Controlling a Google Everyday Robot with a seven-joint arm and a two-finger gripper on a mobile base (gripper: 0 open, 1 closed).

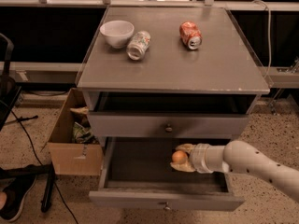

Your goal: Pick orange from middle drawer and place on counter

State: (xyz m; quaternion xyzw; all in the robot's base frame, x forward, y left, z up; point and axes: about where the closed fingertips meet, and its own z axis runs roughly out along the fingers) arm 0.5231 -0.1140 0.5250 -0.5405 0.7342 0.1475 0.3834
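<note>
Orange-coloured fruit is the target: the orange (pixel 179 157) is held above the dark floor of the open middle drawer (pixel 135 167), right of centre and toward the rear, just below the closed drawer front (pixel 168 125) above it.

The gripper (pixel 179 157) enters the drawer from the right on a pale arm (pixel 252 160). Its two jaws bracket the orange, one on the rear side and one on the front side, and appear closed against it.

The orange is round, so no long axis governs the grasp. The governing relation is vertical: the closed drawer lies directly above and overhangs the drawer's rear. The lift is already under way, the orange rising in the gripper.
</note>
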